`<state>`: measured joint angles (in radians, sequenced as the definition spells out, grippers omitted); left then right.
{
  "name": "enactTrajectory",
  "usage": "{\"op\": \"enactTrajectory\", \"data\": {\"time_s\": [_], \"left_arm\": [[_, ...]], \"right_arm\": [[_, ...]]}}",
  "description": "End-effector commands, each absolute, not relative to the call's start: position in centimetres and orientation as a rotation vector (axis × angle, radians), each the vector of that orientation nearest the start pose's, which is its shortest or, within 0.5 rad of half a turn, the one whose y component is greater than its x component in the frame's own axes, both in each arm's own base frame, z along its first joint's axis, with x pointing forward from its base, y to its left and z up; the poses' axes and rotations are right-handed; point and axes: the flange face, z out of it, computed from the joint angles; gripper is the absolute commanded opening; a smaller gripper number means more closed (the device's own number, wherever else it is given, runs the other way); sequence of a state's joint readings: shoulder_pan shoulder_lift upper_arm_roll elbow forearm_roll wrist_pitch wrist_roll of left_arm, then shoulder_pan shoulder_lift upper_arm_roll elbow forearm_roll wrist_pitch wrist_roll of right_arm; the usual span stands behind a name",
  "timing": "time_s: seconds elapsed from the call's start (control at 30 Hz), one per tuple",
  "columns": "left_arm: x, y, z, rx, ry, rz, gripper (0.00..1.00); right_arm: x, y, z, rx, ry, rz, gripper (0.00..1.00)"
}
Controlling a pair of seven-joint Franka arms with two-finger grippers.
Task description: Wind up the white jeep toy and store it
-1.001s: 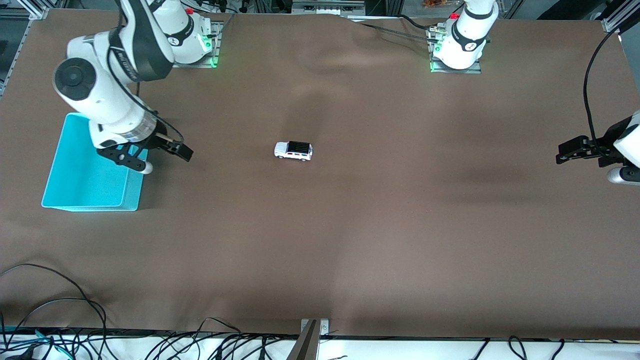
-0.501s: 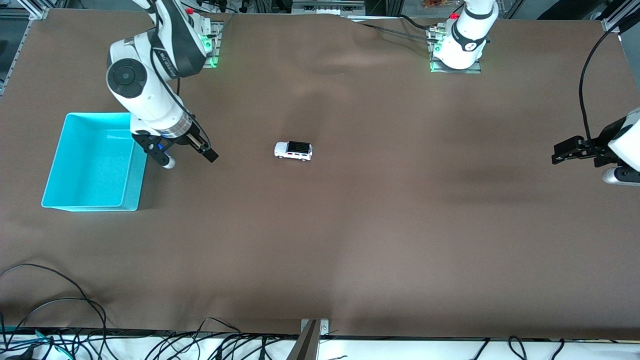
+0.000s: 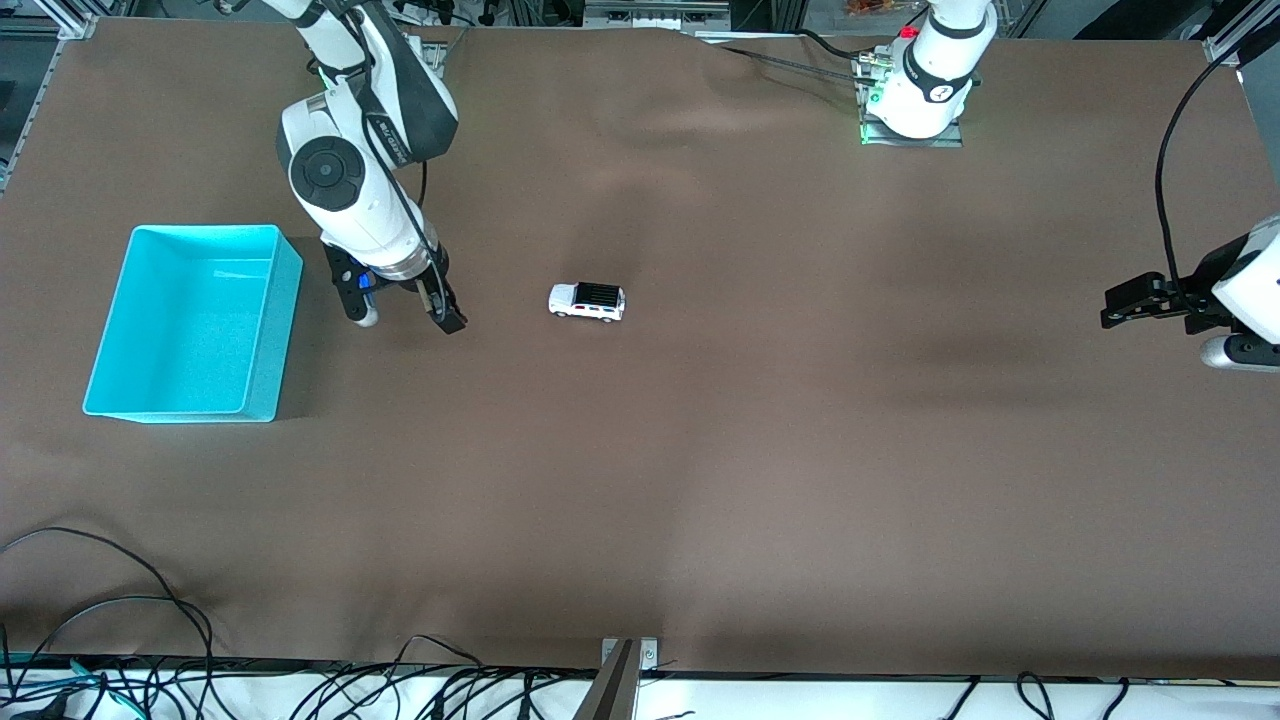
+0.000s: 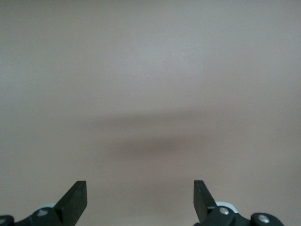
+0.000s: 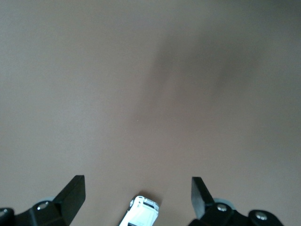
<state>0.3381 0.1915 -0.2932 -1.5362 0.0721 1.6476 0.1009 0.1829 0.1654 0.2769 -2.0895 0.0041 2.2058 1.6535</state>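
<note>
- Table (image 3: pixel 760 450): I see one brown cloth-covered surface filling the front view, with both arm bases along its edge farthest from the front camera.
- Right arm (image 3: pixel 345 170): I see it reaching down from its base, its wrist over bare cloth between the bin and the toy.
- Cyan bin (image 3: pixel 268 330): I see an open rectangular tub at the right arm's end of the table, standing apart from the arm and well apart from the toy.
- Left arm (image 3: pixel 1250 285): I see its base and shoulder at the far edge, and its wrist entering at the left arm's end of the table; this arm waits.
- Right gripper (image 3: pixel 403 312): I see it pointing down over the cloth, between the cyan bin and the toy and clear of both. The claw is released: in the right wrist view (image 5: pixel 138 195) the two dark fingers (image 5: pixel 73 193) stand wide apart holding nothing.
- Left gripper (image 3: pixel 1125 305): I see it over bare cloth at the left arm's end, far from the toy. Its claw is also released; the left wrist view (image 4: pixel 140 197) shows spread fingers (image 4: pixel 75 200) and only plain cloth with a soft shadow.
- White jeep toy (image 3: pixel 587 300): I see it on its wheels near the middle of the table, black roof up, toward the left arm's end from the right gripper. In the right wrist view (image 5: pixel 141 214) it shows between the two fingers, partly cut off, touching neither.
</note>
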Motion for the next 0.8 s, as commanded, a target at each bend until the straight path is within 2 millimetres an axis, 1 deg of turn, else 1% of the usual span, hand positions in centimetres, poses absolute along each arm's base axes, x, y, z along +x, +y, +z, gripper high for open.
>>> {"op": "enactTrajectory", "data": {"time_s": [0.0,0.07,0.1,0.27,0.37,0.43,0.5,0.57,0.7,0.77], "left_arm": [[60.4,4.7,54.2,-3.139,0.078,0.128,1.00],[60.4,4.7,54.2,-3.139,0.073,0.128,1.00],[60.4,4.7,54.2,-3.139,0.064,0.128,1.00],[60.4,4.4,54.0,-3.139,0.030,0.132,1.00],[60.3,4.3,54.0,-3.137,0.033,0.134,1.00],[60.4,4.2,53.9,-3.138,0.038,0.136,1.00],[60.4,4.1,53.9,-3.138,0.040,0.136,1.00],[60.4,4.1,53.9,-3.138,0.040,0.136,1.00],[60.4,4.1,53.8,-3.138,0.040,0.139,1.00],[60.4,4.1,53.8,-3.138,0.040,0.139,1.00]], "right_arm": [[49.9,27.3,35.4,-2.452,1.935,0.088,1.00],[49.3,29.1,35.6,-2.407,1.968,0.079,1.00],[49.0,29.6,35.7,-2.384,1.992,0.074,1.00],[48.7,31.7,36.6,-2.269,2.094,0.069,1.00],[48.1,33.6,36.0,-2.242,2.132,0.082,1.00],[47.6,34.3,35.5,-2.228,2.159,0.084,1.00],[47.2,35.1,34.8,-2.226,2.178,0.090,1.00],[47.2,35.5,33.9,-2.225,2.198,0.099,1.00],[47.6,36.5,31.2,-2.230,2.243,0.116,1.00],[47.9,37.7,29.6,-2.228,2.270,0.108,1.00]]}}
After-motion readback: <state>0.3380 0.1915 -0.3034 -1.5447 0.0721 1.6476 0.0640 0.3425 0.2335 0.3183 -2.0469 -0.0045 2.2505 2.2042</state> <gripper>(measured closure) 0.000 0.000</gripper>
